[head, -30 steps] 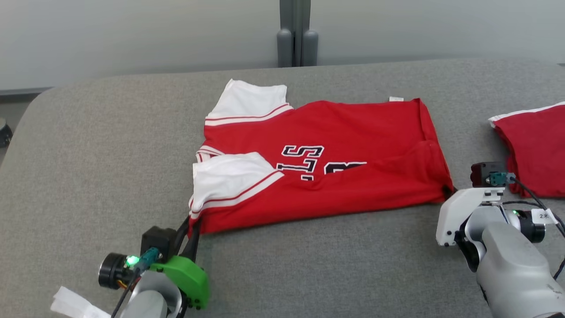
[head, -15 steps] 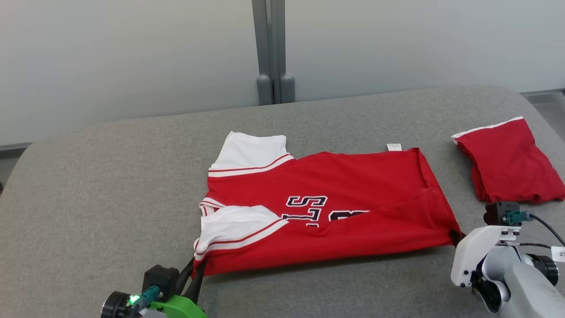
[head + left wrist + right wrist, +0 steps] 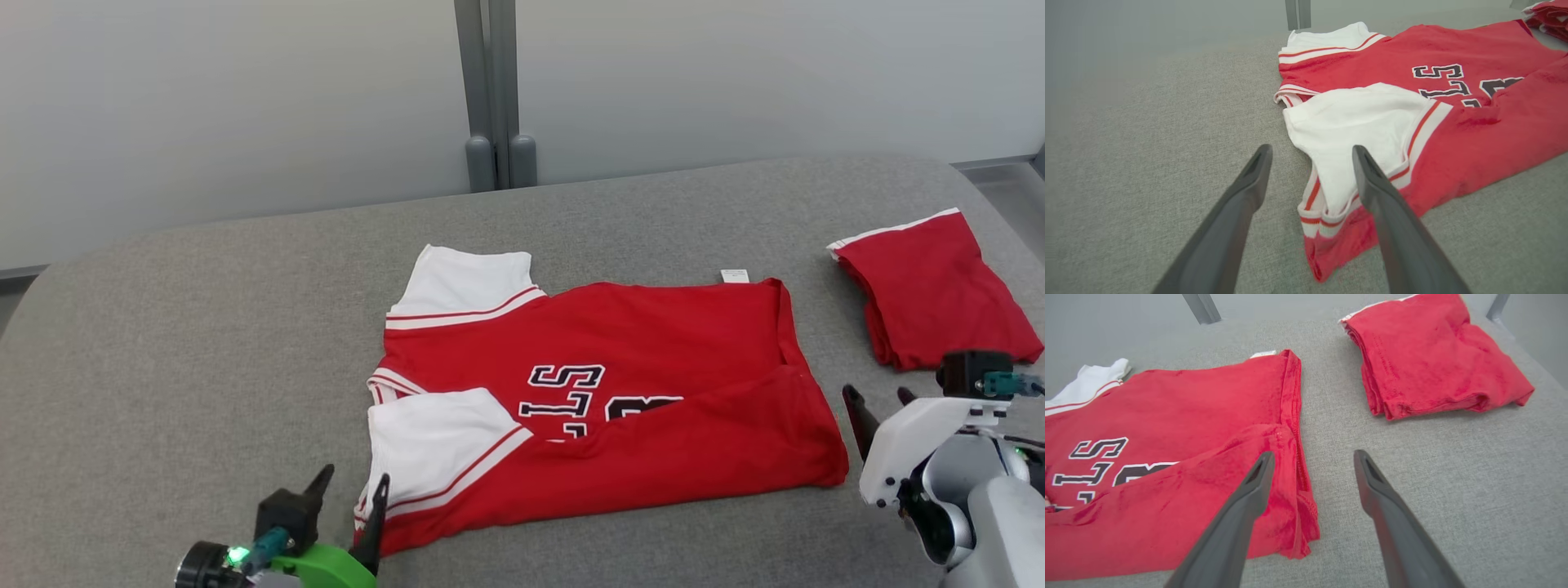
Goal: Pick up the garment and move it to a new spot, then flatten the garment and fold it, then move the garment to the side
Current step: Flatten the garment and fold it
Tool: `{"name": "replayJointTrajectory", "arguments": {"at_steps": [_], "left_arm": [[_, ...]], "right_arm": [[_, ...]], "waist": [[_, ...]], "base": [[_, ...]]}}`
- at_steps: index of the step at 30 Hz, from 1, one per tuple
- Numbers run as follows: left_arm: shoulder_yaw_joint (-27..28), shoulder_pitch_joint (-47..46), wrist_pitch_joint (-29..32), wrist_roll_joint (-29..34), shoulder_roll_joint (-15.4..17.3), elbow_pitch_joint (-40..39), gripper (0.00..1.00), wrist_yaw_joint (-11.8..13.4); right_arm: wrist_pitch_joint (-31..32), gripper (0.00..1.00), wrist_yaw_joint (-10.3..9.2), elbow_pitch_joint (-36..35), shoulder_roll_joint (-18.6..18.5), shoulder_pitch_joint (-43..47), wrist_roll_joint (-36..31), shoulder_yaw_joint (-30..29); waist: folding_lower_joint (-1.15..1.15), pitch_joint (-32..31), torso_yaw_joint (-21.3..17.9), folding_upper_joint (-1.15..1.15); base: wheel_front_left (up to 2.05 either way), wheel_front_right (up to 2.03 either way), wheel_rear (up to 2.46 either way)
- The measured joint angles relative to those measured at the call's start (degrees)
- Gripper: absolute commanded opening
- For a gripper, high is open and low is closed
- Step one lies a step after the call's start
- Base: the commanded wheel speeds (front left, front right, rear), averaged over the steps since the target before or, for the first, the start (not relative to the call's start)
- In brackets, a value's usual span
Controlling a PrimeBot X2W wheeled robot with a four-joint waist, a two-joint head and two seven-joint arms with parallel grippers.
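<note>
The garment (image 3: 620, 408) is a red jersey with white sleeves and black lettering, lying flat on the grey table (image 3: 204, 327) with its near long edge folded up over the lettering. My left gripper (image 3: 353, 483) stands open just above the near left corner by the white sleeve (image 3: 1355, 122), holding nothing. In the left wrist view the left gripper (image 3: 1310, 153) has its fingers apart over the sleeve cuff. My right gripper (image 3: 878, 396) is open beside the jersey's near right corner (image 3: 1298, 522), clear of the cloth. In the right wrist view the right gripper (image 3: 1310, 457) frames the jersey's right edge and bare table beside it.
A second red garment (image 3: 931, 294), folded into a small stack, lies at the table's right end, also seen as the folded stack (image 3: 1433, 355) in the right wrist view. A grey post (image 3: 490, 90) stands against the wall behind the table.
Both grippers have opened and let go of the jersey's near corners, which now rest on the table. The head camera has tilted up and shifted, so the whole picture moved.
</note>
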Motion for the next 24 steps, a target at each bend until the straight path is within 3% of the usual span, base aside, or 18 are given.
{"name": "replayJointTrajectory", "arguments": {"at_steps": [5,11,14,19,24], "left_arm": [[3.99,-2.44,-2.45,-1.63,0.05,-3.96,1.0,2.63],[5.65,-10.2,-2.83,-2.03,0.37,-8.03,1.0,1.93],[3.87,-17.06,1.65,-1.86,2.07,-6.72,1.0,-0.22],[-1.14,-30.7,14.51,-3.1,5.82,-1.67,1.0,-2.15],[-9.96,-42.9,27.86,-12.85,10.76,0.55,1.0,-2.37]], "right_arm": [[-4.99,1.0,0.0,-8.66,1.27,-0.23,-3.16,0.38],[-9.28,1.0,0.0,-12.58,2.55,-2.8,-4.57,2.96],[-10.2,1.0,0.0,-13.04,3.13,-6.23,-4.99,5.23],[-10.73,1.0,0.02,-11.99,2.76,-14.3,-5.47,10.31],[-11.29,1.0,0.01,-9.57,2.09,-22.28,-5.0,14.02]], "waist": [[0.0,1.19,-0.45,0.0],[0.0,4.04,-1.35,0.0],[0.0,6.36,-1.94,0.0],[0.0,11.24,-3.4,0.0],[0.01,16.19,-5.43,0.0]], "base": [[0.0,0.0,0.0],[0.0,0.0,0.0],[0.0,0.0,0.0],[0.0,0.0,0.0],[0.0,0.0,0.0]]}}
